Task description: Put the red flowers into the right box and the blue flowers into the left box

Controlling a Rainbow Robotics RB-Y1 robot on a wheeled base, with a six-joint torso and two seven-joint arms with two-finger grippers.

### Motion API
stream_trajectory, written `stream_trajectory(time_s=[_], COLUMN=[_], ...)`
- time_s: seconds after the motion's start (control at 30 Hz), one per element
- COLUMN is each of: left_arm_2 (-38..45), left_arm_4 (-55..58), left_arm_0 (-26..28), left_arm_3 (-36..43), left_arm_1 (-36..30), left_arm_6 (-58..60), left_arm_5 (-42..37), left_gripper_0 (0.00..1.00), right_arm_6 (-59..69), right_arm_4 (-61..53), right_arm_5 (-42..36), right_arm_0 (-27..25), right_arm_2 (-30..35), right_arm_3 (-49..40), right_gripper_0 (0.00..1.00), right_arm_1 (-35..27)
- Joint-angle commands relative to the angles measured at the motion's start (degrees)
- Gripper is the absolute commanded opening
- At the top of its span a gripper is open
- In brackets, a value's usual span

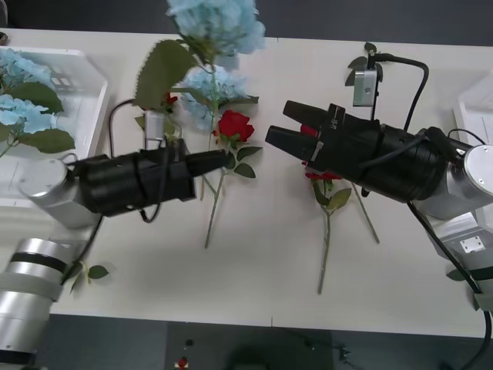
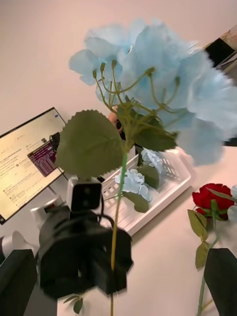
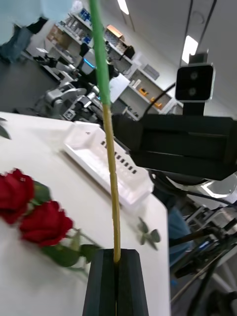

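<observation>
Left end effector [image 3: 116,276], high over the near-centre of the counter [image 1: 254,270], fingers pressed together on the thin stem of a blue flower [image 1: 216,23]; the stem rises straight from the pinch, its lower part yellowish, green above. The grip sits on the lower part of the stem, so the large fluffy head and a broad leaf [image 1: 160,71] ride high above it. Judged handling: the flower is light but top-heavy for such a slender, flexible stem, so it is likely to sway or swivel in the pinch during transport; a hold nearer the head would steady it. The petals look soft and would crush if squeezed.

Right end effector [image 1: 286,123], just across from the left one, fingers spread and holding nothing, poised above a red flower [image 1: 323,176] lying on the counter with its stem pointing toward the near edge. Its thin, stiff-looking stem is the natural place to take hold, close to the small bloom.

A further red flower [image 1: 235,126] lies between the two arms, beside another blue head [image 1: 212,96] resting on the counter.

Left box [image 1: 91,85], at the far left: already holds several blue flowers [image 1: 19,108] with leaves. Right box [image 1: 471,104], at the far right edge, partly hidden by the right arm: contents cannot be told.
</observation>
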State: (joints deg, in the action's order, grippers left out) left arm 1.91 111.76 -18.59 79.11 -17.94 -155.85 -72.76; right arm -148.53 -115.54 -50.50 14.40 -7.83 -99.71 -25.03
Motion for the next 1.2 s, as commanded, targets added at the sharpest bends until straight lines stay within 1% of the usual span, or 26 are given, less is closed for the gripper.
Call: stream_trajectory(time_s=[0.03, 0.17, 0.27, 0.33, 0.4, 0.5, 0.53, 0.57, 0.67, 0.77, 0.8, 0.93, 1.03, 1.07, 1.13, 1.17, 1.2], left_arm_2=[7.4, 14.3, 20.4, 25.1, 27.7, 31.7, 32.6, 33.1, 35.0, 36.8, 38.1, 41.2, 41.3, 41.2, 39.8, 39.0, 38.2], left_arm_4=[-0.1, -3.1, -7.8, -12.1, -14.9, -21.6, -23.7, -24.8, -32.0, -37.7, -40.7, -46.1, -47.4, -47.2, -46.8, -46.5, -45.8], left_arm_0=[-1.4, -1.4, -1.4, -1.9, -2.1, -2.0, -1.7, -1.6, -0.9, -0.7, -0.8, -0.3, 0.7, 1.2, 1.9, 2.1, 2.2], left_arm_3=[2.1, 2.2, 2.2, 2.1, 2.2, 2.2, 2.2, 2.2, 2.2, 2.2, 2.2, 2.2, 2.2, 2.2, 2.1, 2.2, 2.2], left_arm_1=[-6.3, -10.3, -13.8, -16.7, -18.6, -24.2, -26.4, -27.5, -32.9, -34.9, -35.1, -35.2, -35.1, -35.1, -35.1, -35.1, -35.1], left_arm_6=[0.9, 0.9, 2.5, 10.3, 15.8, 24.4, 26.4, 27.4, 31.6, 32.5, 32.6, 32.6, 32.6, 32.6, 32.6, 32.6, 32.5], left_arm_5=[-1.9, -2.2, -4.1, -6.9, -8.9, -12.1, -12.5, -12.7, -12.9, -12.7, -12.1, -10.7, -9.6, -9.2, -7.6, -7.0, -6.6], left_gripper_0=[0.0, 0.0, 0.0, 0.0, 0.0, 0.0, 0.0, 0.0, 0.0, 0.0, 0.0, 0.0, 0.0, 0.04, 0.62, 0.76, 0.86], right_arm_6=[2.1, 2.5, 4.0, 8.9, 13.2, 26.8, 32.3, 34.7, 47.5, 56.0, 60.0, 68.5, 72.2, 72.9, 73.3, 73.1, 72.8], right_arm_4=[-1.1, -0.5, 2.8, 7.3, 9.7, 12.2, 12.2, 12.2, 12.1, 12.2, 12.2, 14.1, 17.4, 18.8, 22.7, 24.4, 26.3], right_arm_5=[0.0, 1.7, 3.1, 3.2, 3.0, 1.9, 1.8, 1.8, 2.3, 2.6, 3.2, 6.1, 7.9, 8.4, 9.6, 10.1, 10.7], right_arm_0=[0.8, 1.2, 2.5, 3.5, 4.1, 5.0, 5.2, 5.5, 6.6, 8.0, 8.8, 11.5, 14.6, 16.0, 20.0, 21.9, 24.1], right_arm_2=[0.3, 0.2, 0.2, 0.1, -0.3, -2.4, -3.6, -4.3, -8.2, -11.9, -14.2, -20.3, -24.8, -26.3, -30.7, -32.5, -34.7], right_arm_3=[-1.4, -1.4, -1.4, -1.4, -1.4, -1.4, -1.5, -1.4, -1.4, -1.4, -1.4, -0.9, 0.4, 1.1, 3.4, 4.4, 5.8], right_gripper_0=[1.0, 1.0, 1.0, 1.0, 1.0, 1.0, 1.0, 1.0, 1.0, 1.0, 1.0, 1.0, 1.0, 1.0, 1.0, 1.0, 1.0], right_arm_1=[-0.8, -2.8, -6.5, -10.5, -13.3, -20.3, -23.1, -24.5, -32.5, -37.8, -40.3, -44.4, -45.3, -45.3, -44.6, -44.2, -43.5])
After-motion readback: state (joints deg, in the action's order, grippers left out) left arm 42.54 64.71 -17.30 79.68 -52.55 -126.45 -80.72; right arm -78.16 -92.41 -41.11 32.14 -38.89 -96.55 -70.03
